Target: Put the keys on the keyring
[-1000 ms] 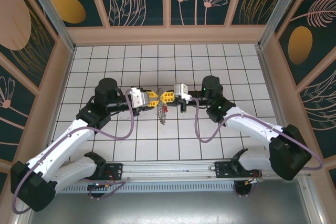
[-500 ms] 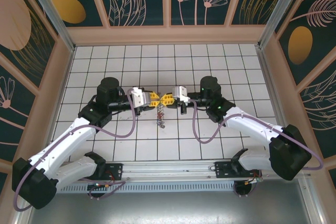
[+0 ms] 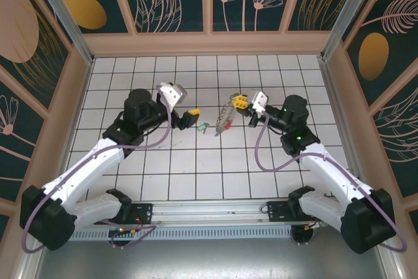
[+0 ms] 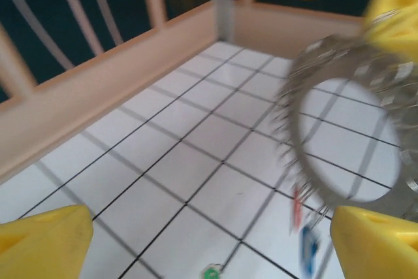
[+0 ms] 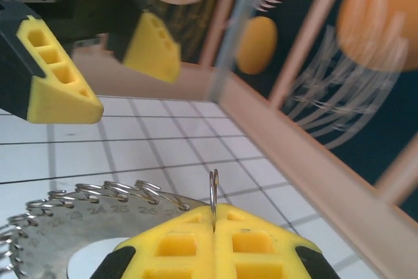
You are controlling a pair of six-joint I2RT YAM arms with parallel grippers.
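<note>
Keyring — one, in right pincer, three keys, red, blue, green

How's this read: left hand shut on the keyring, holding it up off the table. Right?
Wrong hand. The right hand is shut on the keyring, holding it up off the table; the right wrist view shows the ring's edge pinched between its yellow fingers. The left hand is open.
</note>
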